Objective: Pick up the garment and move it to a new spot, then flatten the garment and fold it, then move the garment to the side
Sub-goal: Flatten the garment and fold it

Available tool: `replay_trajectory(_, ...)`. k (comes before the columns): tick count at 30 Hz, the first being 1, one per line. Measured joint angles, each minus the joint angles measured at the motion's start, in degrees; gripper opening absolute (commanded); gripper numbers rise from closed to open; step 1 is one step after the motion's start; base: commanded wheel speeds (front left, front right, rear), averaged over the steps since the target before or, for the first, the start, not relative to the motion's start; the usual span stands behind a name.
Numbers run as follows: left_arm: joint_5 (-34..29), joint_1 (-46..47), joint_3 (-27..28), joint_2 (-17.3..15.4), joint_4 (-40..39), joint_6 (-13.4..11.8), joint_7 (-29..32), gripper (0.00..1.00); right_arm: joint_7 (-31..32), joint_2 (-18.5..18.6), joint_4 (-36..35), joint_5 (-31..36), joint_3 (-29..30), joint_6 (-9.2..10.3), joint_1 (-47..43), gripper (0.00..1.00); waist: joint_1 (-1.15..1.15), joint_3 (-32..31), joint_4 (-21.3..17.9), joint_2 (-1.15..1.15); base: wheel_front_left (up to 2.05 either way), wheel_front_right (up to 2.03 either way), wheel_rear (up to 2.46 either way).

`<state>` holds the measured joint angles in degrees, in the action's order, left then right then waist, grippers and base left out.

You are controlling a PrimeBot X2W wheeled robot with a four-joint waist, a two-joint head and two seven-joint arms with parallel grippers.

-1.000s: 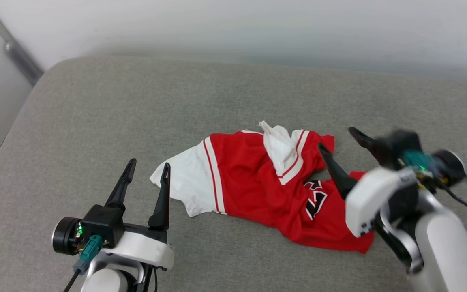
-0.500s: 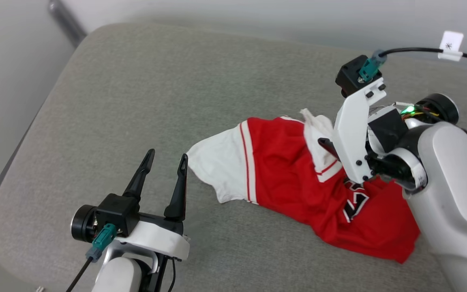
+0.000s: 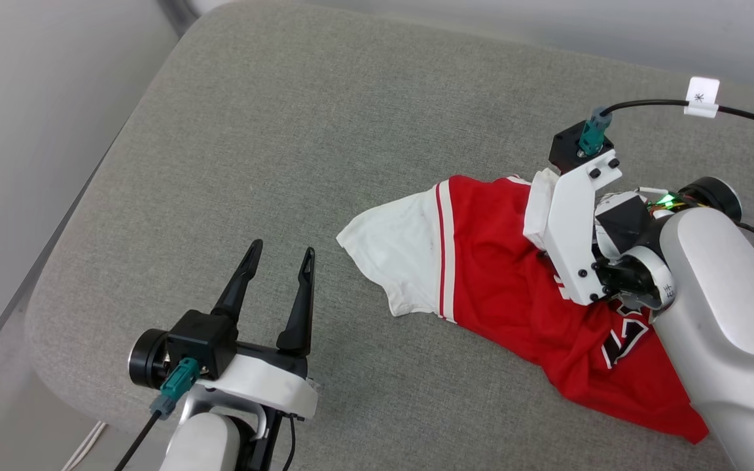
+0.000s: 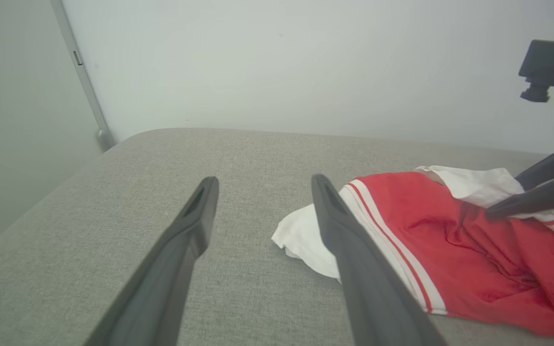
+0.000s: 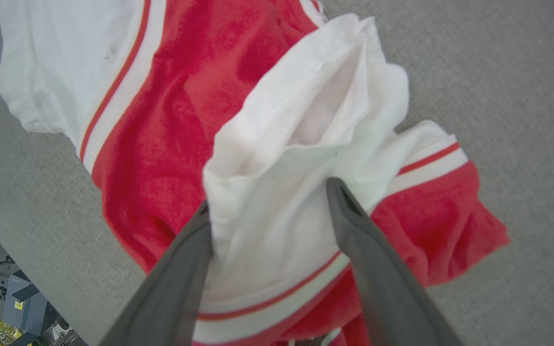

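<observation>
We see the garment (image 3: 495,288) crumpled at 4 o'clock on the grey cushion (image 3: 285,131). Our right claw (image 5: 270,196), spread wide, straddles its white sleeve; our left claw (image 3: 283,247) gapes at 7 o'clock.

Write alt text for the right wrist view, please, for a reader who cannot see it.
The right gripper stands open, its dark fingers astride a bunched white sleeve of the garment, a crumpled red jersey with red-and-white striped trim, lying on a grey fabric cushion.
</observation>
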<state>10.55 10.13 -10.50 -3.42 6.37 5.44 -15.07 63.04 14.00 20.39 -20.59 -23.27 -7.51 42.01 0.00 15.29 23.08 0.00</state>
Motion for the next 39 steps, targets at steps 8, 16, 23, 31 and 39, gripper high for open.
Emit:
replay_trajectory(8, -0.23, 0.25, 0.42, 0.31, 0.80, 0.60, 0.00, 1.00, -2.36, 0.07, 1.90, -0.51, -0.44, 0.00, 0.09, 0.00, 0.00, 0.26, -0.67, 0.00, 0.00, 0.00, 0.00)
replay_trajectory(16, -0.75, 0.26, 1.60, 0.42, 1.03, 0.96, 0.00, 1.00, -8.10, -0.35, -0.48, -4.30, 1.23, 0.00, 1.19, 0.00, 0.00, -1.35, -2.73, 0.00, 0.00, 0.00, 0.00)
replay_trajectory(23, -1.07, -1.38, 3.57, 0.44, 0.70, 1.15, 0.00, 1.00, -13.47, 0.10, -9.16, -8.44, 8.96, 0.01, -2.26, 0.00, 0.00, -3.62, -6.71, 0.00, 0.00, 0.00, 0.00)
replay_trajectory(31, -1.33, -1.80, 4.48, 0.34, -0.13, 1.60, 0.00, 1.00, -16.88, 0.67, -14.36, -10.03, 22.99, 0.01, -11.82, 0.00, 0.00, -4.71, -12.77, 0.00, 0.00, 0.00, 0.00)
replay_trajectory(39, -1.33, -0.96, 4.12, 0.22, -0.02, 1.80, 0.00, 1.00, -22.81, 1.41, -5.52, -10.44, 34.12, 0.01, -18.19, 0.00, 0.00, -3.33, -15.14, 0.00, 0.00, 0.00, 0.00)
